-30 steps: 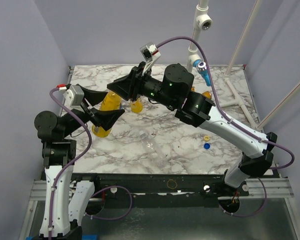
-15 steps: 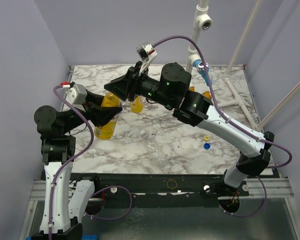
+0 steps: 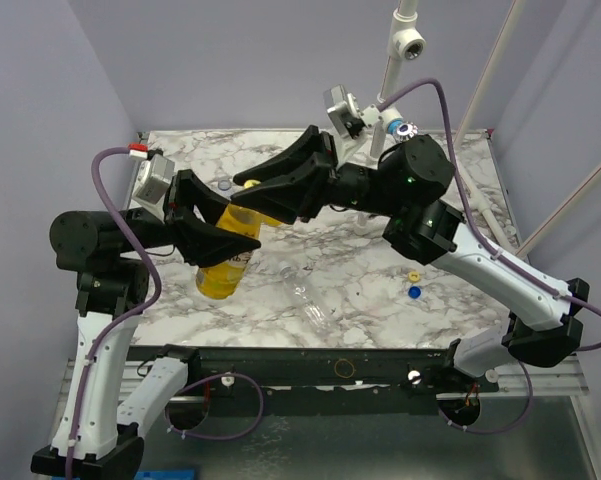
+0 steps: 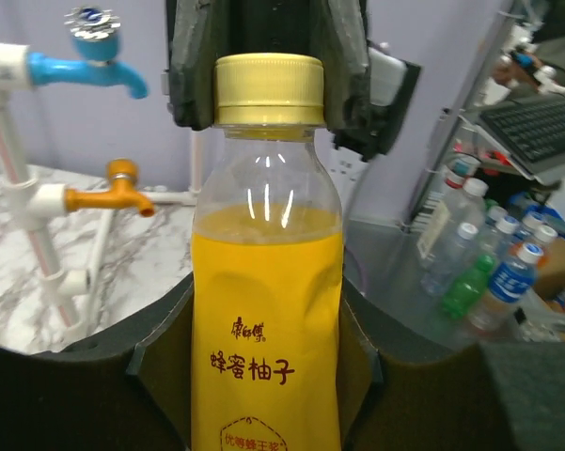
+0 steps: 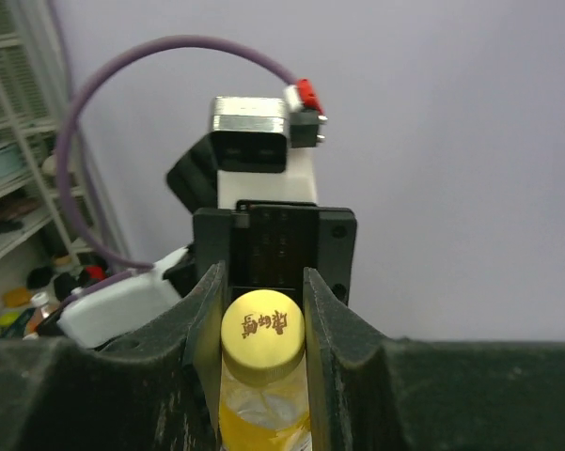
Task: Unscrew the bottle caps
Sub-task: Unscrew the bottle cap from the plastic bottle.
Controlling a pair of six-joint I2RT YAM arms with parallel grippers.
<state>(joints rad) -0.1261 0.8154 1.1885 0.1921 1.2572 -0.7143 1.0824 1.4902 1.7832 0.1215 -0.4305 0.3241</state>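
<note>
A yellow-orange bottle (image 3: 226,274) with a yellow label hangs tilted above the table's left side. My left gripper (image 3: 218,236) is shut on the bottle's body (image 4: 267,329), one finger pressed against each side of the label. My right gripper (image 3: 254,194) is shut on its yellow bottle cap (image 5: 262,336), whose ribbed side (image 4: 268,90) sits between the black fingers (image 4: 194,66). A plain clear bottle (image 3: 309,296) lies on the marble. A loose yellow cap (image 3: 413,276) and a blue cap (image 3: 414,293) rest at the right.
A blue tap (image 3: 404,131) on white pipes stands at the table's back right. An orange tap (image 4: 122,184) sits below the blue tap (image 4: 92,64) in the left wrist view. Purple cables loop over both arms. Lilac walls close three sides.
My left gripper has shut on the bottle's body. Both arms have carried the bottle higher and toward the front, the right gripper staying on the cap.
</note>
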